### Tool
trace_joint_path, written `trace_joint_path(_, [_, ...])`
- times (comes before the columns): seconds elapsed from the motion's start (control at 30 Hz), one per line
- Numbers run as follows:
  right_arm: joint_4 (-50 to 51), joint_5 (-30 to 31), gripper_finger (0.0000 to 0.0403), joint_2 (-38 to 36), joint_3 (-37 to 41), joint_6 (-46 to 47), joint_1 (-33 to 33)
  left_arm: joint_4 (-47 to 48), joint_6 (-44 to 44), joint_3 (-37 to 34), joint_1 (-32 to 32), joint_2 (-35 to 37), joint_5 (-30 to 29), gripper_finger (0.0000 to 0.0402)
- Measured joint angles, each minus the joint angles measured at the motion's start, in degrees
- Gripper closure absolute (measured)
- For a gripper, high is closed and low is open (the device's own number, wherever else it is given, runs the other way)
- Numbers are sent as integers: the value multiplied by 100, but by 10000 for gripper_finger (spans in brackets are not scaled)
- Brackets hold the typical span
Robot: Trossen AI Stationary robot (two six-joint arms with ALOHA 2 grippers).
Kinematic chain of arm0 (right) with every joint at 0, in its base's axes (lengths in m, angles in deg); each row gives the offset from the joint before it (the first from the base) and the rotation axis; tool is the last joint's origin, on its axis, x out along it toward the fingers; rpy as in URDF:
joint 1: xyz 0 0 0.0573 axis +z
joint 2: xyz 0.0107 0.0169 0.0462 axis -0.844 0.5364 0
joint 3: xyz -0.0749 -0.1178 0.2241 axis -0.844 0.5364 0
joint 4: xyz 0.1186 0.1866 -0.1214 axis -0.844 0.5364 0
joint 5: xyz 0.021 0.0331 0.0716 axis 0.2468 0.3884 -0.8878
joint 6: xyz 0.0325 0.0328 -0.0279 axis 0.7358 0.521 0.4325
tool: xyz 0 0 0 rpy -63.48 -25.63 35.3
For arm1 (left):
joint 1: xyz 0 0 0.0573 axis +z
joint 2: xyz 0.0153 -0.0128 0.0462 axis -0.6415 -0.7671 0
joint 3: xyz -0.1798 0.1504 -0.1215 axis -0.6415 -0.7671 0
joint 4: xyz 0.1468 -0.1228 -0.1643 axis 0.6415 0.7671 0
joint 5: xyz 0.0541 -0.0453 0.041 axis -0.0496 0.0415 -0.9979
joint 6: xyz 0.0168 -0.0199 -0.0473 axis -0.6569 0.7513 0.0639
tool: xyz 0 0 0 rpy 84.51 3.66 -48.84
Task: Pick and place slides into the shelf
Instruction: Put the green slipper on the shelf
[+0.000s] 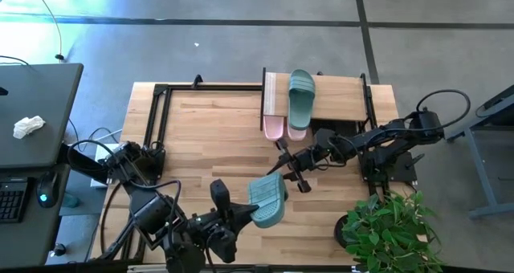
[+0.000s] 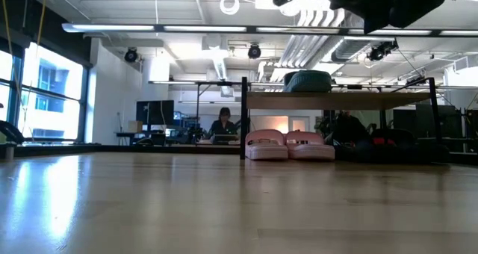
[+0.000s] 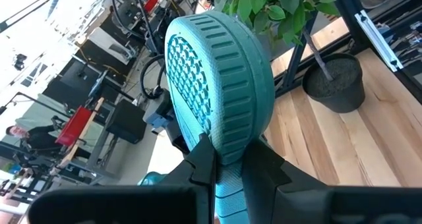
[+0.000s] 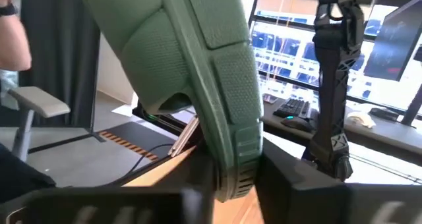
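Note:
One teal slide (image 1: 267, 199) hangs above the table's near middle, with both grippers on it. My left gripper (image 1: 245, 213) reaches it from the near left, and my right gripper (image 1: 283, 175) from the right. The shelf (image 1: 337, 96) stands at the far edge. A second teal slide (image 1: 301, 96) lies flat on its wooden top board. Two pale pink slides (image 2: 290, 146) rest side by side on the table under that board. My left gripper (image 3: 221, 151) pinches the sole's near end (image 3: 227, 161) between its two fingers, one on the patterned tread and one on the opposite face. It comes nearly level from the near left. The slide stands out beyond the fingers, clear of the table. My right gripper (image 4: 231, 171) has the sole's far end (image 4: 234, 151) between its two fingers, the ribbed rim showing in the gap. It comes about level from the table's right. The strap (image 4: 158, 59) bulges beyond the fingers, and the slide is clear of the table.
A bare black metal frame (image 1: 157, 120) stands on the table's left part. A potted plant (image 1: 385, 225) sits at the near right corner. A dark desk (image 1: 32, 104) is off the left edge. A person (image 2: 224, 123) sits in the room beyond.

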State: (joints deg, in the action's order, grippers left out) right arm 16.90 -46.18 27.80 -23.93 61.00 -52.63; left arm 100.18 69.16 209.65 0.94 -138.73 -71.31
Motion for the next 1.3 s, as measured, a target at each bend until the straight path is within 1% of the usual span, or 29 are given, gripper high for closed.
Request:
trace_joint_path(0.07, [-8, 28, 370, 0, -1, -1, -2, 0, 6, 0, 0, 0, 2, 368])
trace_joint_path(0.1, [-7, 34, 382, 0, -1, -3, -8, 0, 6, 0, 0, 0, 2, 368])
trace_joint_path(0.13, [-6, 63, 387, 0, -1, -7, -13, 0, 6, 0, 0, -1, 2, 368])
trace_joint_path(0.27, [21, 384, 385, 0, -1, -1, -12, 39, -18, 0, 0, -2, 73, 367])
trace_joint_path(0.3, [69, 394, 390, -2, -1, 4, -28, 82, -33, 0, 1, -2, 143, 358])
trace_joint_path(0.43, [358, 407, 393, -4, -3, 117, -109, 353, -190, -9, -3, -16, 428, 284])
trace_joint_path(0.57, [881, 539, 393, 4, 2, 205, -249, 787, -249, 0, -107, -15, 537, 213])
trace_joint_path(0.7, [1375, 705, 394, 9, 6, 214, -393, 1435, -259, 0, -207, -15, 551, 161])
trace_joint_path(0.83, [1930, 638, 394, 9, 6, 269, -568, 2046, -485, 0, -296, -13, 554, 128])
trace_joint_path(0.97, [2578, 604, 394, 7, 6, 548, -757, 2885, -682, 0, -334, -27, 841, 114])
trace_joint_path(1.07, [3120, 557, 394, 7, 6, 780, -892, 3617, -620, 0, -308, -39, 1164, 115])
trace_joint_path(1.13, [3396, 401, 394, 7, 0, 944, -989, 3996, -522, 4, -296, -78, 1398, 119])
trace_joint_path(1.17, [3619, 244, 394, 7, -48, 1034, -1035, 4083, -487, -7, -296, -101, 1505, 121])
trace_joint_path(1.23, [4239, -37, 394, 7, -251, 1142, -1123, 3986, -723, -182, -306, -111, 1757, 125])
trace_joint_path(1.3, [4996, -137, 394, 7, -536, 1132, -1161, 4028, -943, -341, -315, -118, 1956, 129])
